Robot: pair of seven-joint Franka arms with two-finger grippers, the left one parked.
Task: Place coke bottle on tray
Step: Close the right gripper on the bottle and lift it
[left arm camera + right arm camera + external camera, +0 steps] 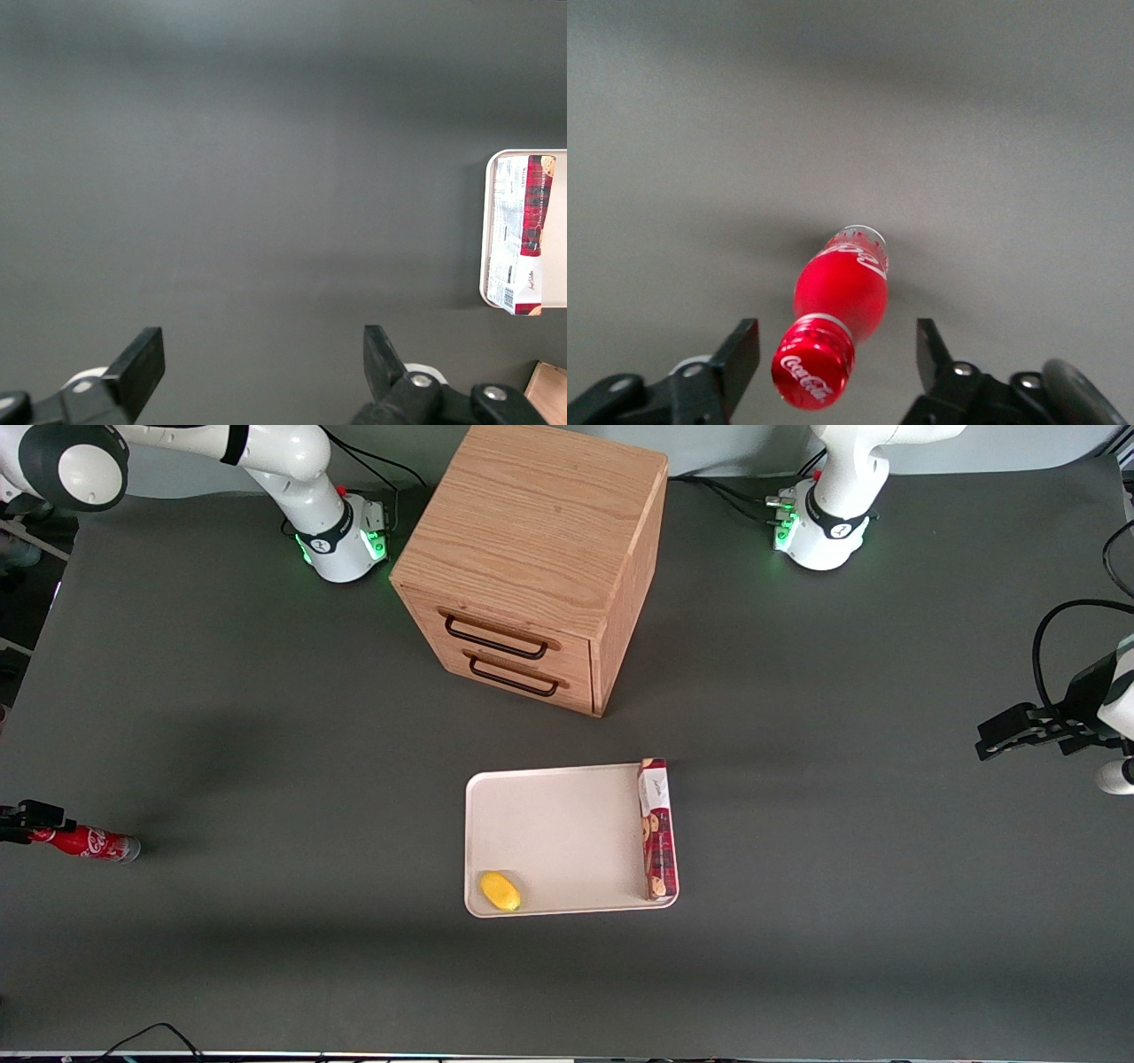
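Observation:
The coke bottle [89, 842] is slim and red with white script, at the working arm's end of the table, far from the tray. In the right wrist view the coke bottle [837, 301] points its red cap at the camera, and its silvery base rests on the dark mat. My gripper [29, 822] is over the cap end. Its fingers [744, 345] stand open on either side of the cap, with gaps on both sides and no contact. The cream-white tray [567, 833] lies mid-table, nearer the front camera than the cabinet.
A long red cookie box [656, 828] lies along one edge of the tray, and a small yellow fruit [500, 891] sits in a tray corner. A wooden two-drawer cabinet [532, 558] stands farther back. The left wrist view shows the tray rim [485, 230] and the box [523, 232].

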